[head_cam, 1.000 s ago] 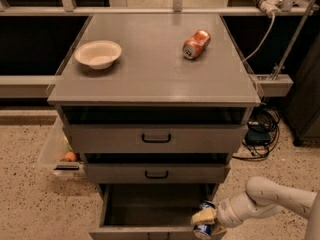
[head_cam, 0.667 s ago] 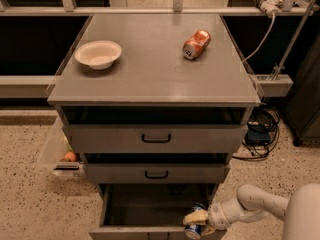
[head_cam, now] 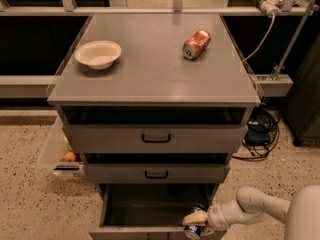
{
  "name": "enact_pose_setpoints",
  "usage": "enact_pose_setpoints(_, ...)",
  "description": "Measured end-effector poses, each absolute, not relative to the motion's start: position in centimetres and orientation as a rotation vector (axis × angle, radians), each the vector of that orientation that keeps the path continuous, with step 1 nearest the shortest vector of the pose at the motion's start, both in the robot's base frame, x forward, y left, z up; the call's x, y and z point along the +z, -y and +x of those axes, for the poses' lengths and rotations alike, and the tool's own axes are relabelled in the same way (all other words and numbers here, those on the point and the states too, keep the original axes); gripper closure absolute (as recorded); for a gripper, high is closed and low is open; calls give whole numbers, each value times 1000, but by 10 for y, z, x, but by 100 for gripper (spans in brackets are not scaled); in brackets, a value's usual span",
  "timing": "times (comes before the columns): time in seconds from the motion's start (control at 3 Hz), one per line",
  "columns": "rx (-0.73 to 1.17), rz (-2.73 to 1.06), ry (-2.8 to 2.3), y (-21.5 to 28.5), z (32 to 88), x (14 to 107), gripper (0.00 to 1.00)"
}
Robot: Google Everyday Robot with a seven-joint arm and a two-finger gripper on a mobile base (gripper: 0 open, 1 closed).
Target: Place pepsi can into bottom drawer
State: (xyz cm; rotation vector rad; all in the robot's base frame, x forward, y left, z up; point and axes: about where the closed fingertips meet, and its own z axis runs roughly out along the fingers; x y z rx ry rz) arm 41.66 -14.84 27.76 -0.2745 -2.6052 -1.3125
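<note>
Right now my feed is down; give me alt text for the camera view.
The gripper holds the pepsi can at the front right corner of the open bottom drawer. A white bowl and a crushed orange can sit on the cabinet top.

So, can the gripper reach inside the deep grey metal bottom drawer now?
Probably yes: that drawer stands open, and the gripper, holding the dark blue can, is at its front right edge.

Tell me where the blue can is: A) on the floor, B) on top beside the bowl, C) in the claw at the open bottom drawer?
C: the claw grips the pepsi can at the front right corner of the open bottom drawer; the cabinet top holds only a bowl and a crushed orange can.
</note>
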Motion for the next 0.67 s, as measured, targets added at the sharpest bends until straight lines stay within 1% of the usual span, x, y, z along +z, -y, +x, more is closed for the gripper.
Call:
enact_pose_setpoints(0.33, -1291, -261, 2725, 138, 427, 273, 100)
enact_pose_setpoints(0.67, -1280, -282, 2843, 126, 453, 259, 100)
